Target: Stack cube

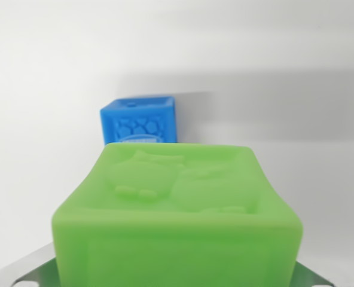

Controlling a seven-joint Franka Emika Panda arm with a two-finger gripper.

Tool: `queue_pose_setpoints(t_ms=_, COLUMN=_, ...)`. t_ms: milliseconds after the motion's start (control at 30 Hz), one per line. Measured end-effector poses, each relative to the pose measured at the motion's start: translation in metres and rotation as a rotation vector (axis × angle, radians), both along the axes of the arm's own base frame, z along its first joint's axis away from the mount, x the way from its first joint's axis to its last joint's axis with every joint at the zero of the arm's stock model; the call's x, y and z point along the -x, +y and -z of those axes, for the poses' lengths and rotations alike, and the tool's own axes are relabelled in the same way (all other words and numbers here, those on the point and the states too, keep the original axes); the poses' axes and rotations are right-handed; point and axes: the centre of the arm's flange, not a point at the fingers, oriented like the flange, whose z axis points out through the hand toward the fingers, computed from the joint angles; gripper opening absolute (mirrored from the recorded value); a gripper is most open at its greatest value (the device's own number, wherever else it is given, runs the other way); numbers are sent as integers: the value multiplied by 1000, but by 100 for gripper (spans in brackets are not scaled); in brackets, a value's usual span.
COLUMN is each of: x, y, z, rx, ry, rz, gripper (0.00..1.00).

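Note:
A green cube [177, 209] with raised owl figures on its top face fills the lower half of the wrist view. It sits between the two metal fingers [27, 270] of my gripper [174, 276], whose tips show at the bottom left and bottom right corners, pressed against the cube's sides. The gripper is shut on the green cube. Behind it, farther off, a blue cube [140, 121] with a paw-print relief stands on the white surface, slightly toward the wrist view's left. Its lower part is hidden by the green cube.
A plain white surface [296, 72] lies all around, with a soft grey shadow band behind the blue cube. Nothing else is in view.

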Motion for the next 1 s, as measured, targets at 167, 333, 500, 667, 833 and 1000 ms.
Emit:
queue_pose_setpoints(t_ms=167, x=1, y=9, z=-5, rx=0, ry=0, rz=-19, gripper=0)
queue_pose_setpoints(t_ms=333, x=2, y=17, z=-10, rx=0, ry=-1, rz=-37, gripper=0)
queue_pose_setpoints(t_ms=500, x=4, y=25, z=-14, rx=0, ry=0, rz=-55, gripper=0)
queue_pose_setpoints(t_ms=667, x=5, y=30, z=-14, rx=0, ry=0, rz=-65, gripper=0)
queue_pose_setpoints(t_ms=833, x=5, y=29, z=5, rx=1, ry=7, rz=-66, gripper=0)
queue_pose_setpoints(t_ms=1000, x=5, y=29, z=22, rx=3, ry=9, rz=-67, gripper=0)
